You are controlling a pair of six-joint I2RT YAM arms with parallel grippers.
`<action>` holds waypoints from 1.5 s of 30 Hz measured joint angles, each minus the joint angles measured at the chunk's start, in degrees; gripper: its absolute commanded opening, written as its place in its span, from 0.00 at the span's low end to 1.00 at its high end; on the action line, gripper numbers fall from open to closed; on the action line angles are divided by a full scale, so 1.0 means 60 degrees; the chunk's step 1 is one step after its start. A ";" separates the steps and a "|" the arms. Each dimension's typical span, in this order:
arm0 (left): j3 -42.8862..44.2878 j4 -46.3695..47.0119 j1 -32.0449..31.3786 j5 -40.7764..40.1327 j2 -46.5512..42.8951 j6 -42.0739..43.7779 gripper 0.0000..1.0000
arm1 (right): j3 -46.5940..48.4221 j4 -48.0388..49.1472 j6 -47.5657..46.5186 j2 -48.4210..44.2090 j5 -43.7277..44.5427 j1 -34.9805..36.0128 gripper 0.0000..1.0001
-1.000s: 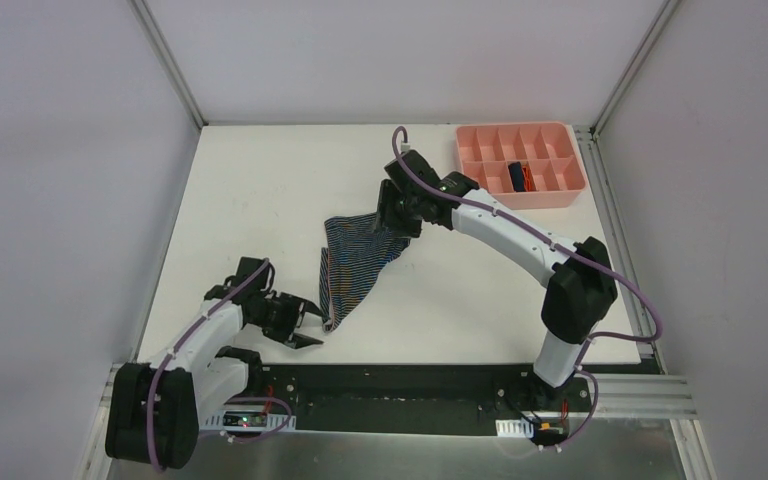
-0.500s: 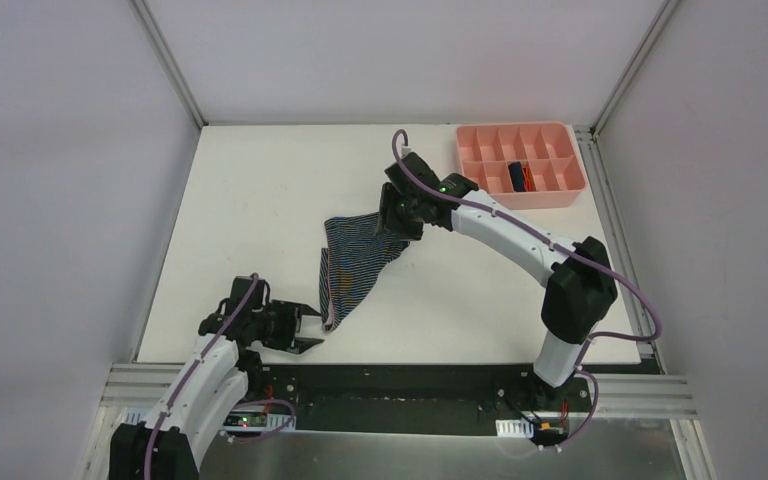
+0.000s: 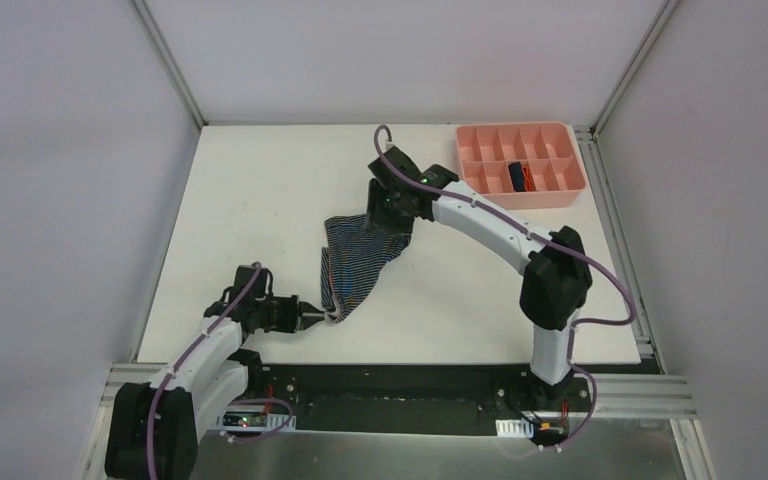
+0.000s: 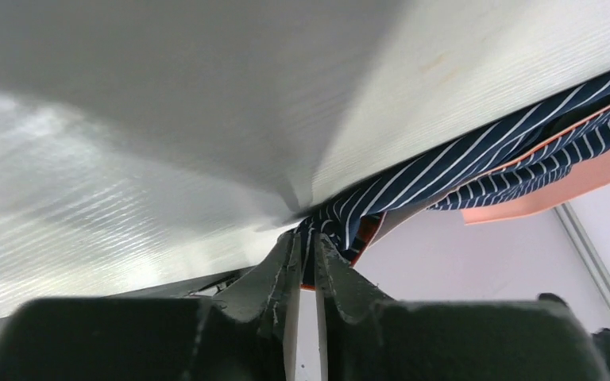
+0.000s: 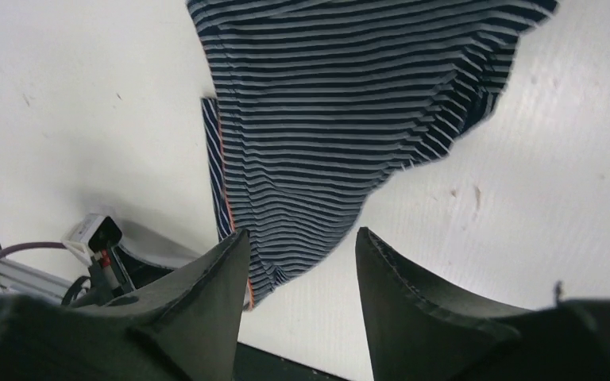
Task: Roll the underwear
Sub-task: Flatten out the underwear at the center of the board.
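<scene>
We are working on the striped underwear (image 3: pixel 355 262), which is lying spread and somewhat crumpled near the middle of the desk (image 3: pixel 260 190), running from its centre down toward the near edge. The navy underwear (image 3: pixel 516 177) is sitting as a compact bundle in a middle compartment of the pink tray (image 3: pixel 520 128) at the far right corner, so we are judging that piece finished and this one as the remaining half of the job.

The left gripper (image 3: pixel 312 316) is reaching in low from the near left side. In its wrist view the fingers are drawn almost together with the cloth's near corner caught at their tips, so we are reading it as pinching that corner. The right gripper (image 3: pixel 390 208) is hovering over the far end of the cloth with its fingers standing apart. Its wrist view shows only stripes and bare desk between them, so it is holding nothing.

We are taking this as the flattening step that comes ahead of rolling. The next move is calling for the right gripper to drop onto the far edge and pinch it, then for both arms to draw the cloth taut and lay it flat. The fabric is thin and limp, so a shallow pinch is risking a slip.
</scene>
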 measured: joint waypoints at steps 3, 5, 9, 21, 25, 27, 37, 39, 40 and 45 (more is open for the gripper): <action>0.0142 0.0189 0.0000 0.0069 0.0430 0.0033 0.38 | 0.1570 -0.0488 -0.0149 0.1129 0.0433 0.0248 0.55; 0.0189 0.0302 0.0000 0.0149 0.0616 0.0073 0.52 | 0.2761 -0.0659 -0.0182 0.2055 0.0663 0.0419 0.55; 0.0204 0.0470 0.0000 0.0255 0.0707 0.0106 0.51 | 0.4699 -0.0954 -0.0237 0.3752 0.1016 0.0656 0.55; 0.0120 0.0718 0.0000 0.0455 0.0769 0.0295 0.48 | 0.6703 -0.0484 -0.0823 0.6273 0.1821 0.0765 0.55; 0.0120 0.0838 0.0000 0.0459 0.0874 0.0401 0.47 | 0.7348 -0.0164 -0.1075 0.6838 0.1949 0.0776 0.45; 0.0120 0.0874 0.0000 0.0459 0.0911 0.0448 0.47 | 0.7493 0.0044 -0.1228 0.7056 0.1971 0.0801 0.29; 0.0124 0.1235 0.0000 0.0474 0.1191 0.0612 0.51 | 0.7486 0.0335 -0.1526 0.7351 0.1985 0.0994 0.00; 0.0131 0.1286 0.0000 0.0474 0.1239 0.0645 0.50 | 0.7362 0.0430 -0.1504 0.7337 0.1967 0.0965 0.00; 0.0135 0.1297 0.0000 0.0474 0.1249 0.0663 0.48 | 0.7282 0.0499 -0.1490 0.7304 0.1953 0.0947 0.00; 0.0226 0.1341 0.0000 0.0466 0.1494 0.0809 0.35 | 0.6645 0.0634 -0.1322 0.6881 0.1887 0.0838 0.00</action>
